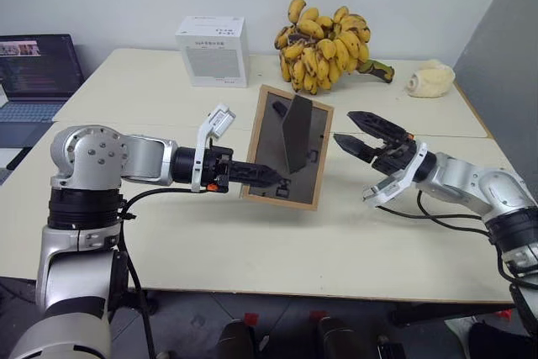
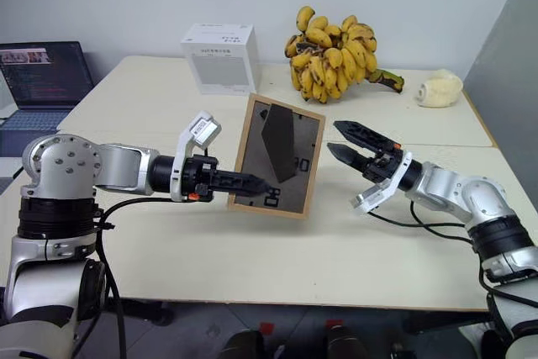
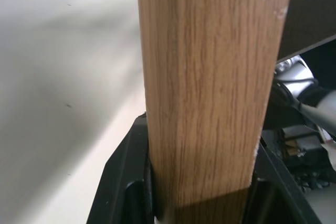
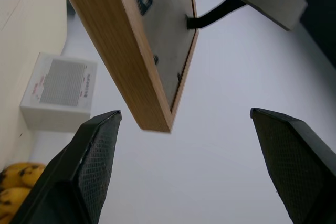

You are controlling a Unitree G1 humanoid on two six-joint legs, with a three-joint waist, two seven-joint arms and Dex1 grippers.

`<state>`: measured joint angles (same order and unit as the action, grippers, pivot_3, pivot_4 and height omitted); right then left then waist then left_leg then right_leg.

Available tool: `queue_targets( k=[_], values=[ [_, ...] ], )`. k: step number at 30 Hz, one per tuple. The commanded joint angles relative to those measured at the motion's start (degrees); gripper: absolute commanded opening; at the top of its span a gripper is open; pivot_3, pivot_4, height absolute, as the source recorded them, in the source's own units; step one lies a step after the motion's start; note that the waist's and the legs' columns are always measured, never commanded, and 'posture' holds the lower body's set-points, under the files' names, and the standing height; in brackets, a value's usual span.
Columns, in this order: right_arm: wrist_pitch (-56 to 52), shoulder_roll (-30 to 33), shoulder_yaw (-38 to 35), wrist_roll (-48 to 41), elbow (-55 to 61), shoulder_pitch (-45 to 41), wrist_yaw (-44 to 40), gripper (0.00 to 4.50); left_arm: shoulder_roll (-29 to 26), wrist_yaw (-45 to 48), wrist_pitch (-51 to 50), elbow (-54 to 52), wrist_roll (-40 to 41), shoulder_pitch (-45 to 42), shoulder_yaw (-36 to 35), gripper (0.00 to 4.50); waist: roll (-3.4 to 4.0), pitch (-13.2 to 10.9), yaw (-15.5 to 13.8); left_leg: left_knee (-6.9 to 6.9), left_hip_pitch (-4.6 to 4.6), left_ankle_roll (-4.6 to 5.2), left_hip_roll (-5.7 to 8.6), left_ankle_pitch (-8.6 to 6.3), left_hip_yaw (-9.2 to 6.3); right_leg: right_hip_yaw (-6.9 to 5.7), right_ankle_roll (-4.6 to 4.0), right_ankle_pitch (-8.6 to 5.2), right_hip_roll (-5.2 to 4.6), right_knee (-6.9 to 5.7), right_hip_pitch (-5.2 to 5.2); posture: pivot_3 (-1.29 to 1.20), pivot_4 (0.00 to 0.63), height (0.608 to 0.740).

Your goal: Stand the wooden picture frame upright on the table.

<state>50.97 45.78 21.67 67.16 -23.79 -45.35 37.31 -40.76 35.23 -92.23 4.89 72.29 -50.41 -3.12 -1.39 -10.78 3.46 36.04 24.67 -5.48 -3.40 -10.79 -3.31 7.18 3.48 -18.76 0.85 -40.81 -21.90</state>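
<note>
Wooden picture frame (image 1: 287,147) clamped in left fingers (image 1: 256,174); right fingers (image 1: 363,134) spread, just beside.

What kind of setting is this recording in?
Probably an office or lab: two cream tables pushed together against a plain wall, an open laptop showing code alongside, and a white box beside bananas.

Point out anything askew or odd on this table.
The wooden picture frame is off the table, clamped at its edge in the left pincer, tilted, with its dark back and easel stand facing the camera. The right pincer is open beside it. The bananas and white box look normal.
</note>
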Motion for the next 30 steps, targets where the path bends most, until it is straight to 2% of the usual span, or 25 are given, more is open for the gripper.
queue_targets(
  k=[1,7,17,18,22,28,30],
  values=[
    [-0.2,-0.8,3.8,4.5,-5.2,-4.0,6.8,4.15,-2.0,-4.8,-0.3,-0.9,10.1,-1.5,0.6,1.28,-0.01,0.0,-0.1,-0.01,0.0,0.0,0.0,0.0,0.0,0.0,-0.01,-0.01,0.0,0.0,0.0,0.0,0.15,0.74],
    [-0.4,-1.7,9.0,7.2,-9.4,-7.2,12.0,4.15,-3.5,-11.9,-0.3,-0.6,18.9,-1.1,1.3,1.28,-0.01,0.0,0.0,-0.03,0.01,0.0,0.01,0.0,0.0,0.01,-0.08,-0.04,0.0,-0.07,-0.06,0.0,0.15,0.74],
    [-0.3,-3.8,9.4,4.9,-6.1,-9.1,12.2,4.15,-3.8,-18.1,0.8,0.7,24.8,-1.1,2.3,1.28,-0.01,0.0,-0.1,-0.01,0.0,0.01,0.01,0.0,-0.03,-0.01,-0.08,-0.04,0.0,-0.11,-0.05,0.0,0.15,0.74],
    [-0.4,-3.9,9.5,4.8,-5.9,-9.2,12.0,3.78,-3.9,-18.5,1.0,0.8,25.2,-1.2,2.4,1.28,-0.01,0.0,-0.1,-0.01,0.0,0.01,0.01,0.0,-0.03,-0.02,-0.08,-0.04,0.0,-0.12,-0.05,0.0,0.15,0.74],
    [-0.5,-4.4,9.7,4.5,-5.1,-9.1,11.7,2.88,-3.9,-19.6,1.3,1.0,26.3,-1.4,2.8,1.28,-0.01,0.0,-0.2,0.0,0.01,0.01,0.03,0.0,-0.04,-0.03,-0.08,-0.04,0.0,-0.12,-0.05,0.0,0.15,0.74],
    [-0.4,-4.0,9.7,4.4,-4.7,-8.8,11.7,1.63,-4.5,-20.5,2.0,0.7,27.6,-1.2,3.3,1.28,-0.01,0.0,-0.2,0.0,0.01,0.01,0.04,0.01,-0.06,-0.03,-0.08,-0.04,-0.01,-0.12,-0.04,0.0,0.15,0.74],
    [-0.4,-3.8,9.9,4.5,-4.5,-8.8,11.9,1.37,-4.8,-20.7,2.2,0.6,28.2,-1.1,3.6,1.28,-0.01,0.0,-0.2,0.0,0.01,0.01,0.04,0.01,-0.08,-0.04,-0.08,-0.04,0.0,-0.13,-0.04,0.0,0.15,0.74]
  ],
)
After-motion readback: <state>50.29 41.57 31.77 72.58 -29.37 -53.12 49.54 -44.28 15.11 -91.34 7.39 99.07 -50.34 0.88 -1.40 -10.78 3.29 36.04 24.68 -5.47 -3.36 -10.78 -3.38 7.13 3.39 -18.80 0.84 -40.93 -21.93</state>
